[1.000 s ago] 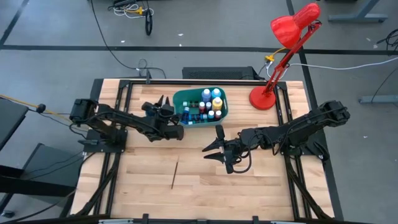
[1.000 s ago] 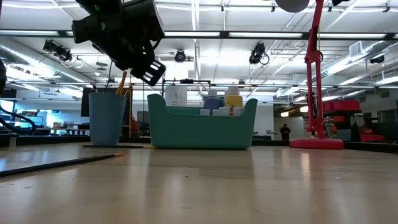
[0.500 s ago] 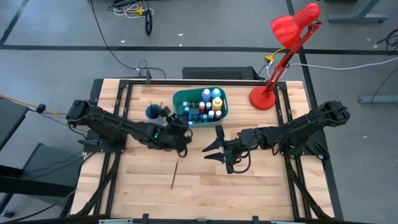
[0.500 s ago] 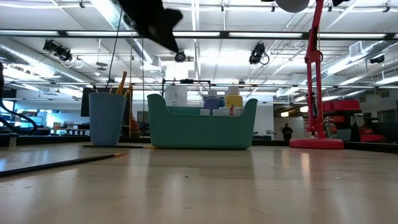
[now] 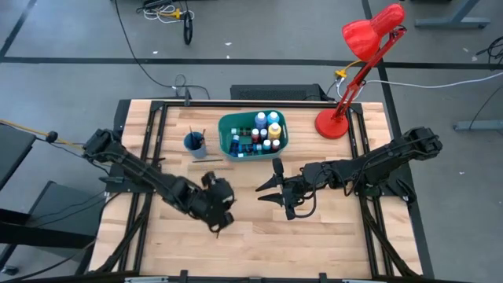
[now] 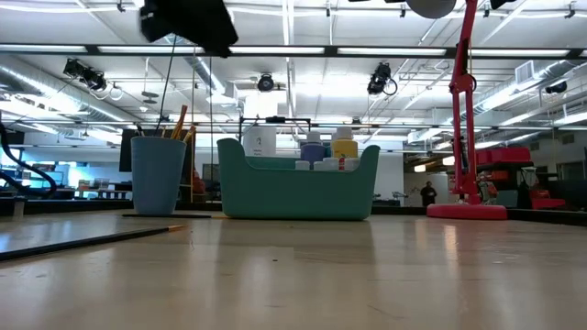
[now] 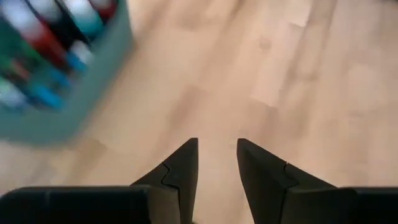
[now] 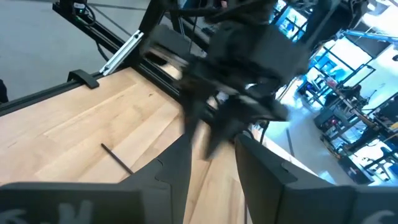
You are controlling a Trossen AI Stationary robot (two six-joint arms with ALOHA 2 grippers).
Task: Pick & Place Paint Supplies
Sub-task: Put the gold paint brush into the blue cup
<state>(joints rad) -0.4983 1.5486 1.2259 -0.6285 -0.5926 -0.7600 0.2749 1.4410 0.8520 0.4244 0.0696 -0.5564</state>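
One thin dark brush (image 5: 218, 233) lies flat on the wood toward the table's near edge; it also shows in the low view (image 6: 87, 240) and the right wrist view (image 8: 117, 157). My left gripper (image 5: 220, 220) hovers right over it, open (image 7: 217, 158), touching nothing and covering its far part. Paint bottles (image 5: 263, 130) stand in the teal bin (image 5: 228, 122). More brushes stand in the blue cup (image 5: 194, 142). Another thin dark brush (image 5: 206, 159) lies just near of the cup. My right gripper (image 5: 263, 192) waits open above mid-table (image 8: 214, 149).
A red desk lamp stands with its base (image 5: 334, 122) at the far right; its stem shows in the low view (image 6: 466, 209). Bin (image 6: 293, 188) and cup (image 6: 158, 174) sit side by side at the far middle. Bare wood lies between the bin and the near edge.
My left arm has swung from the blue cup, beside the bin, toward the table's near edge. It now stands over the lone brush. The cup, covered by the gripper a second ago, is in plain sight again. The right arm has kept still.
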